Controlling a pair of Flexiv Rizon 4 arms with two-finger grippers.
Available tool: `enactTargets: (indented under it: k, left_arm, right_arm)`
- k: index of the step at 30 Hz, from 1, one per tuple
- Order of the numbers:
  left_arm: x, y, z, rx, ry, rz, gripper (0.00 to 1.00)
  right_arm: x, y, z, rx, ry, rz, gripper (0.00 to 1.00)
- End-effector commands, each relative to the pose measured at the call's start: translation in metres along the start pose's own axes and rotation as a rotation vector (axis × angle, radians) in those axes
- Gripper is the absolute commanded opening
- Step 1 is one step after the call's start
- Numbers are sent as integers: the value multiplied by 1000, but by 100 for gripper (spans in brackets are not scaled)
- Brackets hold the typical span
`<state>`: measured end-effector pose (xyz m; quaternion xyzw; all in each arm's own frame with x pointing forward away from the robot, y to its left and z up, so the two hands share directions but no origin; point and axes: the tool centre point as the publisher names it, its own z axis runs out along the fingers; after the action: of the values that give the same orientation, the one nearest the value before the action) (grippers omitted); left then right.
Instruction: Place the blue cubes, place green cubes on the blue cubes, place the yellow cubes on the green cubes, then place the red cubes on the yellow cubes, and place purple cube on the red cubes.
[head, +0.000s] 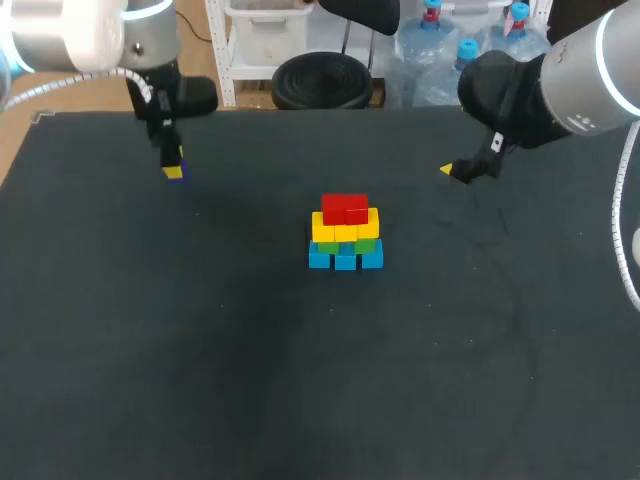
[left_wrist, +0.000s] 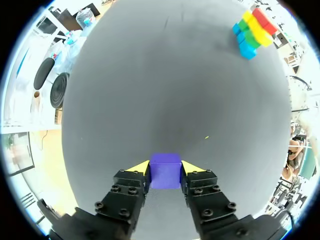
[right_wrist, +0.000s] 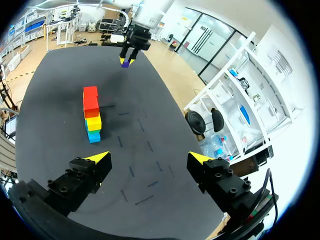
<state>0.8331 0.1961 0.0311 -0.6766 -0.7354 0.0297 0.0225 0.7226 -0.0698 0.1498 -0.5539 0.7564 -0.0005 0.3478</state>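
Four layers of cubes stand stacked near the middle of the dark table (head: 200, 380) – blue cubes (head: 345, 258) at the bottom, green cubes (head: 364, 245) on them, yellow cubes (head: 345, 230) above those and red cubes (head: 345, 208) on top. The top of the red layer is bare.

The purple cube (left_wrist: 165, 174) is well apart from the stack, over the table's far left part. It sits between the yellow tips of the left gripper (left_wrist: 165, 167), whose two fingers press against its opposite sides and clamp it. The cube does not touch the table surface.

The right gripper (right_wrist: 149, 157) hangs over the far right part of the table, away from the stack, its fingers spread wide – nothing lies between them.
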Motion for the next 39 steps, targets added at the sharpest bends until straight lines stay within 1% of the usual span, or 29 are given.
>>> enactTargets:
  k: [1,6,13,19,20,24,25,27,29,30,39]
  left_arm:
    - [-4,-25,-29,-26,-13,2,0]
    - [-19,-43,-51,-22,-51,-16,0]
    - [-46,-70,-82,-59,-67,-32,0]
    - [-68,-100,-101,-115,-68,27,0]
    - [-71,-104,-104,-142,-56,38,0]
    - [-82,-123,-115,-196,-46,84,0]
    - [-85,-126,-117,-205,-49,99,0]
    - [-89,-135,-123,-247,-50,128,0]
    - [-87,-138,-130,-289,-78,102,0]
    - [-83,-138,-133,-309,-85,77,0]
    - [-83,-138,-133,-309,-85,77,0]
  right_arm:
    - [1,4,0,21,0,1,100]
    - [1,4,0,21,0,1,100]
    - [1,4,0,21,0,1,100]
    - [1,4,0,21,0,1,100]
    - [1,4,0,21,0,1,100]
    - [1,4,0,21,0,1,100]
    - [1,4,0,21,0,1,100]
    - [1,4,0,21,0,1,100]
    - [1,4,0,21,0,1,100]
    - [1,4,0,21,0,1,100]
    - [1,4,0,21,0,1,100]
